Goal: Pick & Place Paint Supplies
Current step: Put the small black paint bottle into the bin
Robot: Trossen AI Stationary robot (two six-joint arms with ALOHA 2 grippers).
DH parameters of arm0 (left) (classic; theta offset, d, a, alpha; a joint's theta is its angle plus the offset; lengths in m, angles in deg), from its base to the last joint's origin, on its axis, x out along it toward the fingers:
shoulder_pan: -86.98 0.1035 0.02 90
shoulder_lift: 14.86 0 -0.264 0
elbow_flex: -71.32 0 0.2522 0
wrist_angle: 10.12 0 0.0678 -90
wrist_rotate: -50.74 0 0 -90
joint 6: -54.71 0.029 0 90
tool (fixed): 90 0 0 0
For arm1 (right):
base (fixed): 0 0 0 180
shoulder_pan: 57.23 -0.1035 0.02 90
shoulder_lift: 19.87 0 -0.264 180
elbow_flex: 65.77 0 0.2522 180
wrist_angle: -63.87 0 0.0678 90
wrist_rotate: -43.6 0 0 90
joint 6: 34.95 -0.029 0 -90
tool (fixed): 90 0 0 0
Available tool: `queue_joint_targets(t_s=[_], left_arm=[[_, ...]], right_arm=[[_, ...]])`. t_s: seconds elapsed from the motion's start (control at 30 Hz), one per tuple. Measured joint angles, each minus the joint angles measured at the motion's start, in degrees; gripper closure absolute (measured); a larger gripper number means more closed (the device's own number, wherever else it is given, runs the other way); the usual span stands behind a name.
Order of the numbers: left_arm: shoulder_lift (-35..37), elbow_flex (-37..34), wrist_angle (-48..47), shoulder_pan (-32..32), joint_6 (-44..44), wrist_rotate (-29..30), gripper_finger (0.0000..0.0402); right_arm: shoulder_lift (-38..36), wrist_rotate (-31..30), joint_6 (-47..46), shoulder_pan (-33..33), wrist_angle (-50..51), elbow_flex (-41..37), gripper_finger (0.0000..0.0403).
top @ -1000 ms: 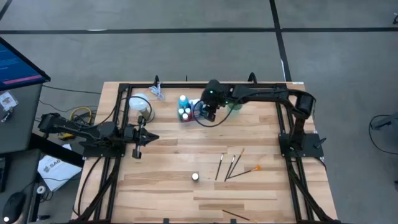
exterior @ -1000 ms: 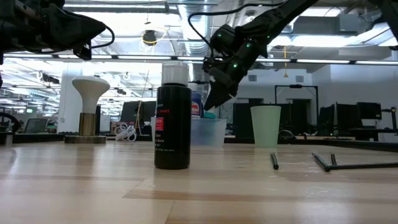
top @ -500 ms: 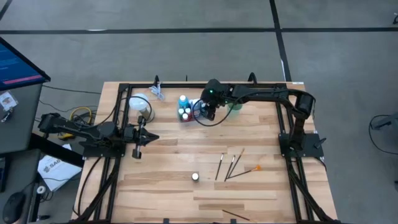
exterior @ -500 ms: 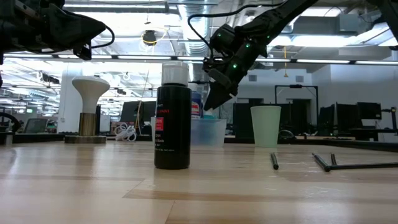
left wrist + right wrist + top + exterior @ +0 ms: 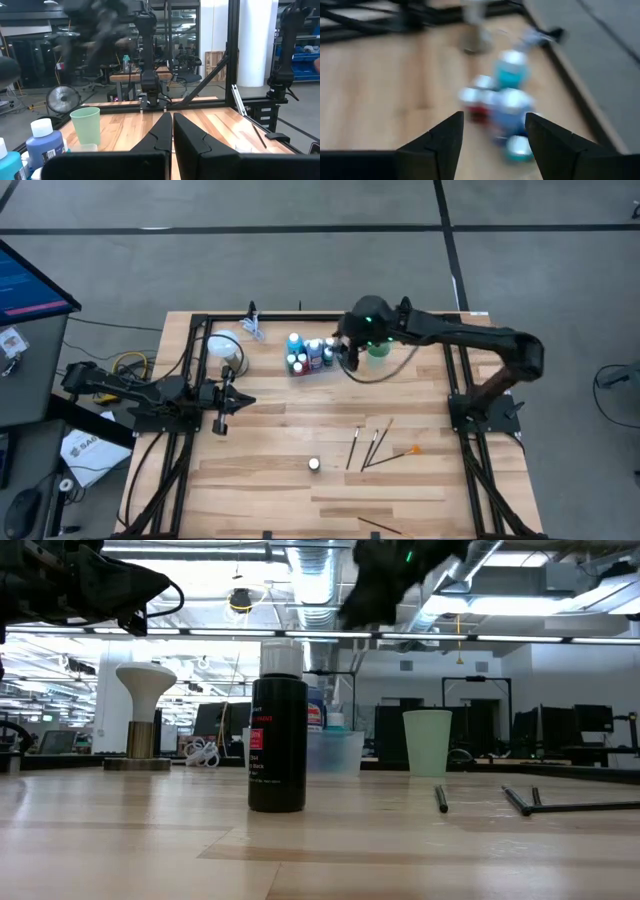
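Several white-capped paint bottles stand in a clear tray at the far middle of the table; they show blurred in the right wrist view. A black bottle stands alone on its base near the table's middle, large in the low view. Four thin brushes, one orange-tipped, lie flat to its right. My right gripper hangs open, high above the tray's right end, with nothing between its fingers. My left gripper is shut at the table's left.
A translucent green cup stands just right of the tray, under my right arm. A white lamp-like stand and a small clip sit at the far left. One more brush lies by the near edge. Bare wood lies between the arms.
My right gripper has risen quickly from just above the tray and drawn back a little toward the table's right edge; the move came in the last half second. The bottles it covered in the tray now show from above, standing.
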Motion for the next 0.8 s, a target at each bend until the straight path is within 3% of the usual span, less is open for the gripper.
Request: queue_joint_targets(t_s=[0.2, 0.47, 0.6, 0.8], left_arm=[[0.0, 0.0, 0.0, 0.02, 0.0, 0.0, 0.04], [0.0, 0.0, 0.02, 0.0, 0.0, 0.0, 0.04], [0.0, 0.0, 0.02, 0.02, 0.0, 0.0, 0.04], [0.0, 0.0, 0.03, 0.02, 0.0, 0.0, 0.04]], right_arm=[[-1.89, 2.0, -1.13, -15.12, 1.62, 0.04, 0.0194], [7.23, 1.66, 0.5, -32.65, -7.5, -0.01, 0.0196], [13.07, 1.67, 0.9, -35.9, -12.91, -0.05, 0.0183], [18.31, 1.52, 0.19, -34.74, -17.32, -0.02, 0.0161]])
